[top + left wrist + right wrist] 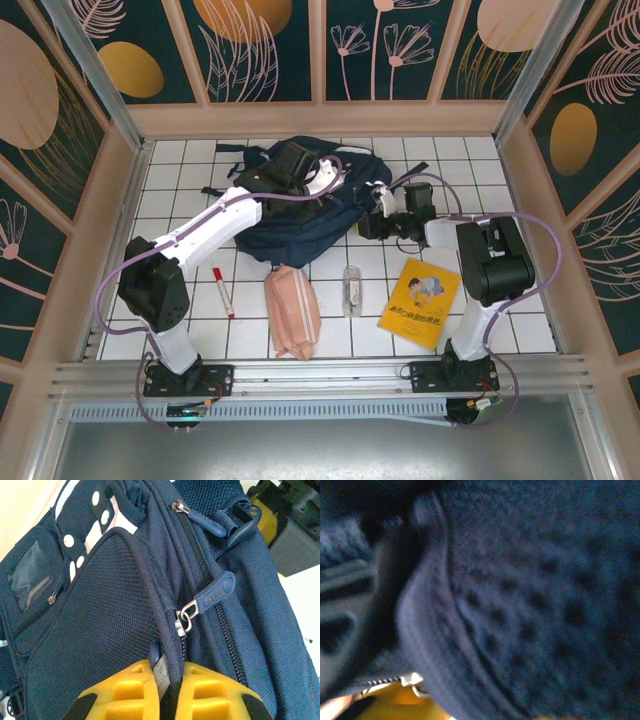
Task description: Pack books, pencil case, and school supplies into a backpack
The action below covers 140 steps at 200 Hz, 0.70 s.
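Backpack point(300, 228) lies navy and rumpled at the upper middle of the overhead view, on the white-tiled table point(500, 180). Left hand point(292, 165) is down on top of it, and the wrist view shows it plainly: yellow fingers point(120, 692) are pressed together on a ridge of blue fabric, just below a zip pull point(215, 594). Right hand point(373, 215) is at the backpack's right edge, nosed in against dark mesh. Its own camera gives a blur, so whether it is apart or gripping, I cannot tell. Lower in the frame, all lying apart from the backpack, in a loose row: red-and-white marker pen point(222, 291) at left, pink pencil case point(292, 314) next, small clear case point(351, 290), then the yellow book point(420, 302) at lower right, beside the right arm.
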{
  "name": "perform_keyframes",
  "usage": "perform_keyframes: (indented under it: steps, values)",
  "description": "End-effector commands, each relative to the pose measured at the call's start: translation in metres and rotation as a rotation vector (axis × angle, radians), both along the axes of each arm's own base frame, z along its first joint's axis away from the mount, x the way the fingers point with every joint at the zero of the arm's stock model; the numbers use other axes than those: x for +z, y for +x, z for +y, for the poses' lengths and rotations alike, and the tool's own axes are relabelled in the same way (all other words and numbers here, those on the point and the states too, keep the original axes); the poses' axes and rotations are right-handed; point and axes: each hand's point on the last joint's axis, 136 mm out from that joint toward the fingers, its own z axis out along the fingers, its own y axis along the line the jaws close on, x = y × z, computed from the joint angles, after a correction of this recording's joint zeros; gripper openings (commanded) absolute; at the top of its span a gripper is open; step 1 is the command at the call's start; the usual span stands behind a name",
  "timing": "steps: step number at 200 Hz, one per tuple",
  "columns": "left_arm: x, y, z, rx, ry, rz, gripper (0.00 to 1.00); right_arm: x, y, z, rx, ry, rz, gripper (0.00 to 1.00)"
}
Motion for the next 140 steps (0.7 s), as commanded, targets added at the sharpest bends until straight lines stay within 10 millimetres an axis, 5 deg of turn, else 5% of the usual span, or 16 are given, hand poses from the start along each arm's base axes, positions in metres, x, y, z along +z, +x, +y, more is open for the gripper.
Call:
perform_keyframes:
  steps: [1, 30, 68, 140]
  values:
    - [0.049, 0.013, -0.015, -0.045, -0.090, -0.130, 0.00, 0.018, 0.010, 0.007, 0.030, 0.015, -0.095, 0.22]
    - [0.047, 0.016, -0.012, -0.037, -0.081, -0.132, 0.00, 0.029, 0.007, 0.003, 0.014, 0.016, -0.173, 0.07]
    - [0.049, 0.025, -0.009, -0.008, -0.079, -0.144, 0.00, 0.048, -0.018, 0.008, 0.081, 0.052, -0.249, 0.00]
    - [0.037, 0.043, -0.015, 0.016, -0.069, -0.138, 0.00, 0.055, -0.061, 0.036, 0.260, 0.004, -0.385, 0.02]
